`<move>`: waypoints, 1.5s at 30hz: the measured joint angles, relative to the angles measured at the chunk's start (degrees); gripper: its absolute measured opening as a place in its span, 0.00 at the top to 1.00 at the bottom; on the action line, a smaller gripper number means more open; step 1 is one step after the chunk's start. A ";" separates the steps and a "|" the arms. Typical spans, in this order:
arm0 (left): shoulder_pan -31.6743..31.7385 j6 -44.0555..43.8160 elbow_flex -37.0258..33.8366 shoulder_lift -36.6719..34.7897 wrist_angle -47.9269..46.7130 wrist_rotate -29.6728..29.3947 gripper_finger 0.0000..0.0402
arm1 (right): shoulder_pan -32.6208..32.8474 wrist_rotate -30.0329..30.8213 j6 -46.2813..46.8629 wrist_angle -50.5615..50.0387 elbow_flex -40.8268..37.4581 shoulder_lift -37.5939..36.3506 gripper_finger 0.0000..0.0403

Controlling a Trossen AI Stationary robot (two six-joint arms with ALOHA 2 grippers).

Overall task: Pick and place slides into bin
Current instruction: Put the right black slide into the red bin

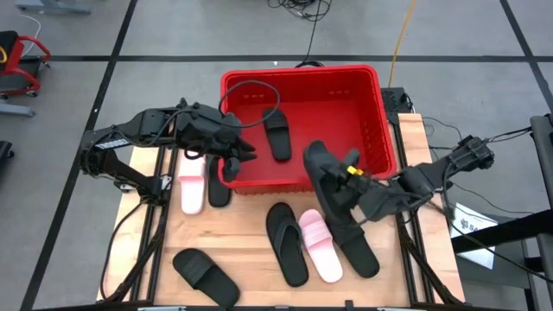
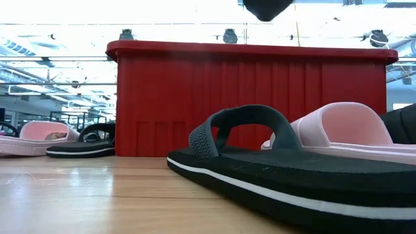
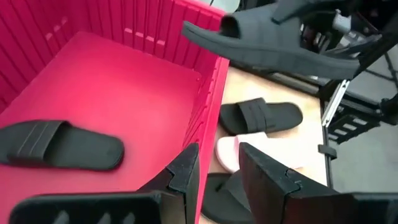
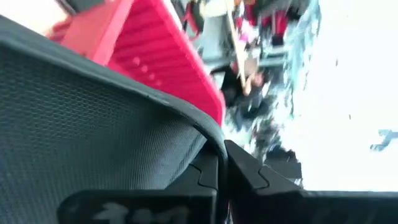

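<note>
The red bin (image 1: 298, 95) stands at the table's far middle, and one black slide (image 1: 277, 134) lies flat on its floor. My right gripper (image 1: 352, 173) is shut on another black slide (image 1: 324, 181), held in the air by the bin's near right corner. My left gripper (image 1: 246, 157) hovers open above the bin's near left corner with nothing between its fingers (image 3: 186, 177). Several more slides lie flat on the table. A pink one (image 1: 191, 188) and a black one (image 1: 219, 183) are left of the bin. A black thong (image 1: 286, 244), a pink one (image 1: 320, 244) and a black one (image 1: 361, 252) are in front. My right gripper pinches a thin curved edge of the slide's strap (image 4: 208, 140) between its two shut fingers. It comes from the table's right side, nearly level. The slide is lifted clear of the table and turned on its side, its length running near to far (image 3: 273, 43).
A further black slide (image 1: 205, 275) lies at the table's near left edge. A black cable loop (image 1: 255, 95) hangs over the bin's far left part. The bin's near wall (image 2: 247, 97) rises behind the thong in the low view. Bare wood (image 1: 251, 259) shows at the near middle.
</note>
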 joint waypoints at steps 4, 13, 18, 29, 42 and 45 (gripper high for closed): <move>0.01 0.03 0.00 0.00 3.36 2.53 0.72 | -2.29 -2.29 -9.39 4.34 -0.02 -0.02 1.00; 2.27 -5.71 0.00 4.43 12.56 9.51 0.72 | -6.61 -6.11 -20.05 7.65 -0.02 3.26 1.00; 4.47 -4.71 -0.04 7.31 13.51 13.68 0.72 | -7.05 -6.58 -23.99 9.47 -0.02 5.50 1.00; 7.12 -2.80 0.02 10.58 16.32 19.81 0.72 | -7.13 -6.41 -26.92 12.93 -0.04 6.62 1.00; 9.06 -1.21 0.02 11.81 16.52 22.33 0.72 | -7.11 -6.36 -28.36 14.04 -0.07 6.62 1.00; 9.75 -1.20 0.02 11.71 16.56 22.10 0.72 | -7.11 -6.40 -28.36 14.03 -0.07 6.62 1.00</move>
